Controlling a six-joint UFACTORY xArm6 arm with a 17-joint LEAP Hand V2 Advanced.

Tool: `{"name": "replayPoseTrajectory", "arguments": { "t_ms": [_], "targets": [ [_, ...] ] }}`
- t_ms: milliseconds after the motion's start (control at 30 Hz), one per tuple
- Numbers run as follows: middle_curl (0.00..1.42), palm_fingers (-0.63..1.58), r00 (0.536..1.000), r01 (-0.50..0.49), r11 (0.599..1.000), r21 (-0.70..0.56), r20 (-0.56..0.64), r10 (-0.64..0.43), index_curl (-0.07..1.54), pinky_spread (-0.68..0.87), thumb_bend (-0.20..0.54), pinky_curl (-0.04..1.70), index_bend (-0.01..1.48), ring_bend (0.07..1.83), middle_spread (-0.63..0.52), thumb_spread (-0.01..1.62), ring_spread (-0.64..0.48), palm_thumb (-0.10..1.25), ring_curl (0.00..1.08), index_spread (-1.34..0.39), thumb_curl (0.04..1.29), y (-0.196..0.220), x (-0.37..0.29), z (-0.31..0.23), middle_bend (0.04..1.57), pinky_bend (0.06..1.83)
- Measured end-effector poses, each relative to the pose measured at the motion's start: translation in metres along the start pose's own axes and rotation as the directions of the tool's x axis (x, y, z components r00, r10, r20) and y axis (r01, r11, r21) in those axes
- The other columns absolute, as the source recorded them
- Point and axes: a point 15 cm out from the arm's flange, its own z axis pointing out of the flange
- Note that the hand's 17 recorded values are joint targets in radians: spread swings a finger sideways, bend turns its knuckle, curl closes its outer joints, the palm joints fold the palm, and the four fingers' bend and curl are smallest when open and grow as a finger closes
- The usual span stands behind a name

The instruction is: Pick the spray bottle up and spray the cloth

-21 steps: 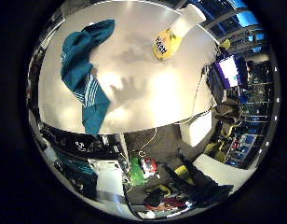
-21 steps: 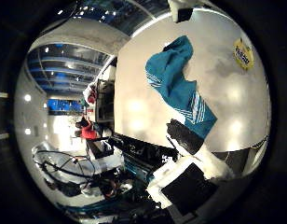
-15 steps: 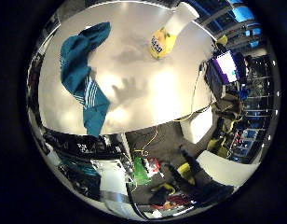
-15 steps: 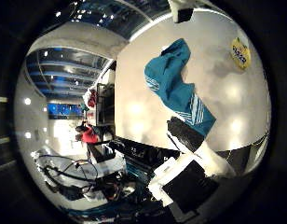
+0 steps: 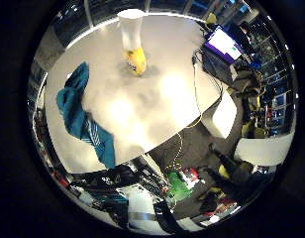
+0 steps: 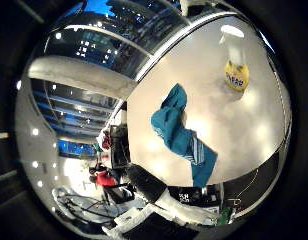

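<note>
tabletop, pale and glossy with a rounded edge, carries both things you care about: the spray bottle with white upper body and yellow base stands upright toward the far side, and the crumpled teal cloth with white stripes at one end lies well apart from it, nearer the table's edge. you can confirm the same layout from the thumb side, bottle and cloth apart with bare surface between them. both look small, so your palm is well away from them. you cannot tell whether the fingers are open or closed. an open laptop sits by the table's rim.
</note>
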Motion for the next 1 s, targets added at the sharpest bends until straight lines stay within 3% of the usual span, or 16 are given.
{"name": "replayPoseTrajectory", "arguments": {
  "t_ms": [300, 600, 1000],
  "targets": [
    [0.31, 0.07, 0.990, -0.116, 0.991, 0.064, 0.083, 0.110, 0.27, 0.38, -0.024, 0.35, 0.14, 0.26, 0.10, 1.02, 0.18, 0.32, 0.26, -0.28, 0.27, -0.029, 0.050, -0.008, 0.19, 0.35],
    [0.31, 0.01, 0.974, -0.191, 0.981, 0.044, 0.131, 0.184, 0.25, 0.39, -0.028, 0.34, 0.14, 0.29, 0.14, 1.00, 0.20, 0.32, 0.27, -0.25, 0.27, -0.022, 0.098, 0.016, 0.19, 0.41],
    [0.32, 0.00, 0.920, -0.283, 0.954, 0.099, 0.310, 0.240, 0.25, 0.41, -0.030, 0.33, 0.14, 0.31, 0.15, 0.94, 0.20, 0.23, 0.27, -0.24, 0.27, -0.024, 0.133, 0.052, 0.20, 0.45]
  ]
}}
